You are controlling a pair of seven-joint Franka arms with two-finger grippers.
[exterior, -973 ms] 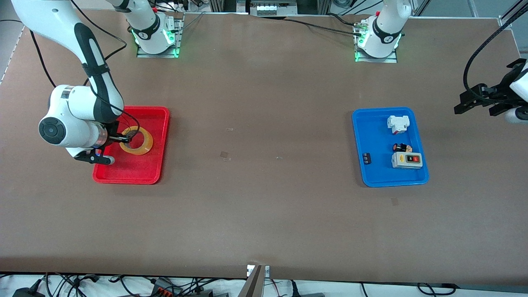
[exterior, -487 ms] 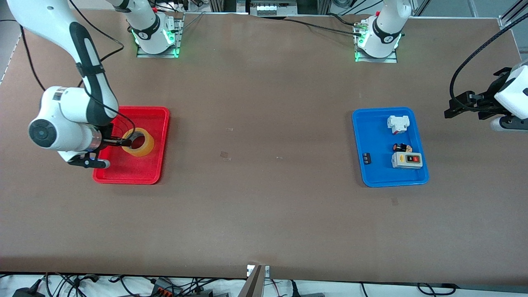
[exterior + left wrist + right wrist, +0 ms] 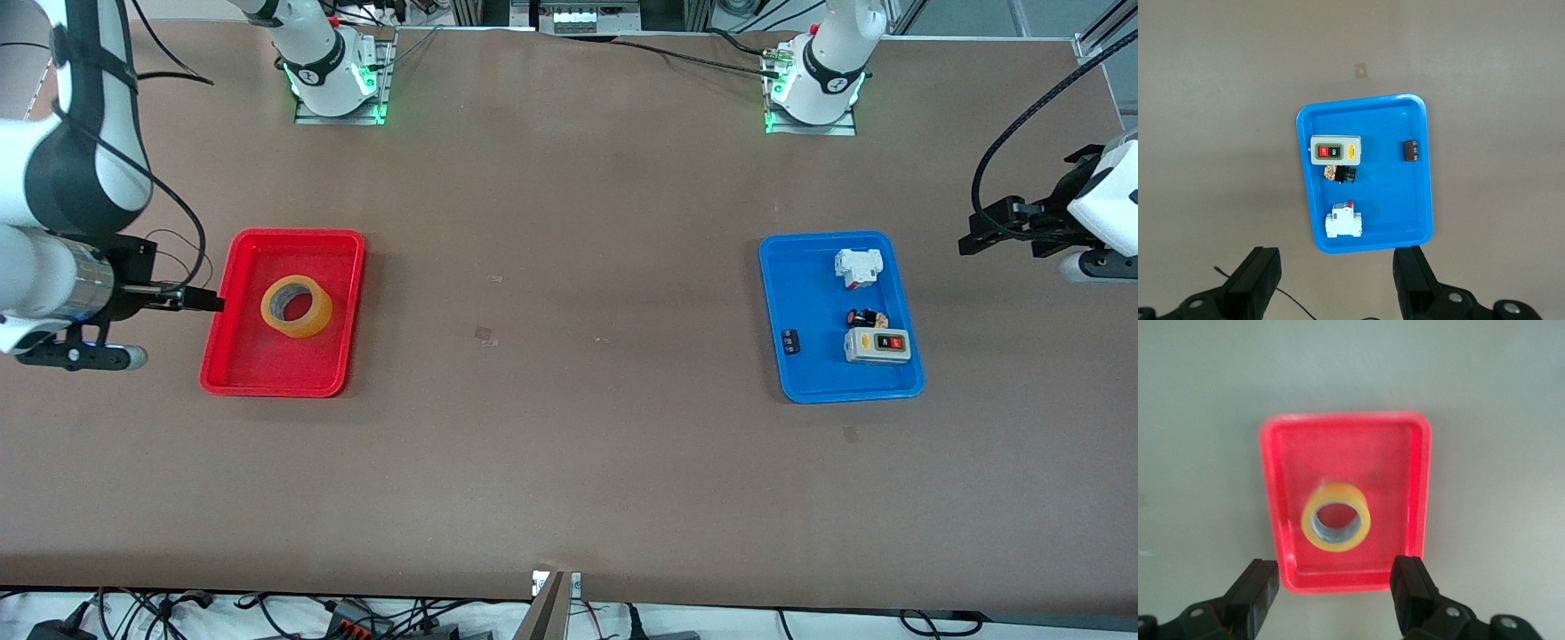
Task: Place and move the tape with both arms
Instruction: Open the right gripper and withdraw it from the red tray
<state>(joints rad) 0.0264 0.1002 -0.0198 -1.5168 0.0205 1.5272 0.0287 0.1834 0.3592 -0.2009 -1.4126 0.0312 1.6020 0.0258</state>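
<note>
The tape [image 3: 307, 327], a yellow-amber ring, lies flat in the red tray [image 3: 267, 364] at the right arm's end of the table. My right gripper [image 3: 212, 303] hangs open and empty over the tray's outer edge, clear of the tape. Its wrist view looks down on the tape [image 3: 1337, 492] in the red tray [image 3: 1288, 467], with the right gripper [image 3: 1336, 587] spread wide near the tray's rim. My left gripper [image 3: 985, 228] waits open in the air over bare table beside the blue tray [image 3: 809, 373]. In its own view the left gripper [image 3: 1338, 273] holds nothing.
The blue tray [image 3: 1405, 207] holds a white-grey switch box [image 3: 877, 346], a white breaker [image 3: 859, 267], a small black-and-orange part [image 3: 865, 317] and a small black part [image 3: 789, 341]. Bare brown table stretches between the two trays.
My right gripper opened, let go of the tape and drew back off the red tray toward the table's end. The tape stays in the tray. The left arm shifted slightly, then held still.
</note>
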